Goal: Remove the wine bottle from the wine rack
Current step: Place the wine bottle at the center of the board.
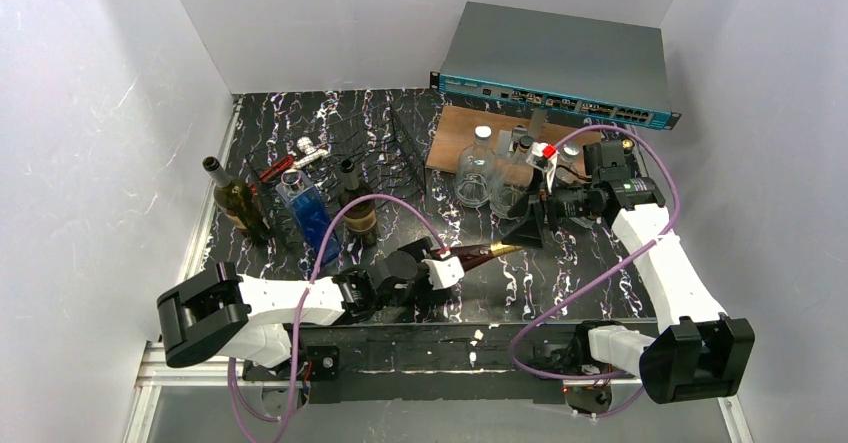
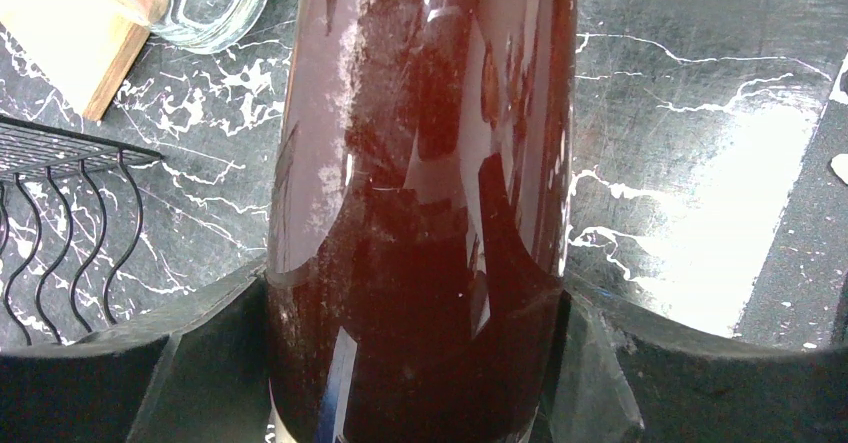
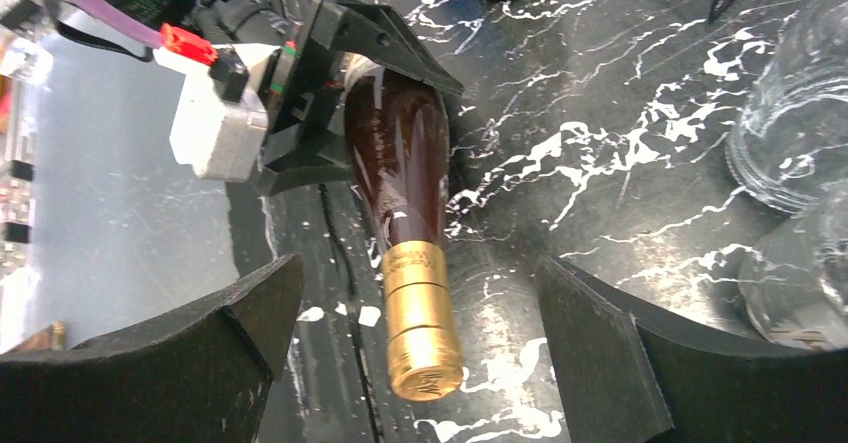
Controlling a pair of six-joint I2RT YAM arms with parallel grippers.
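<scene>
The wine bottle (image 1: 482,254) is lying level at lower centre of the top view, well clear of the wine rack (image 1: 385,153) at upper centre. My left gripper (image 1: 445,263) is clamping its body. My right gripper (image 1: 528,218) is standing wide open, holding nothing. I am judging removal done; the next move is calling for a handover to my right gripper.

You face a booth closed in by plain white walls (image 1: 380,23) at the left, back and right. Your table (image 1: 270,123) has a glossy black top veined with white, like marble, and in your left wrist view it throws back a broad glare (image 2: 700,233). A grey box with a blue front of ports (image 1: 560,63) sits at the back right, with a brown wooden board (image 1: 455,138) just before it.
</scene>
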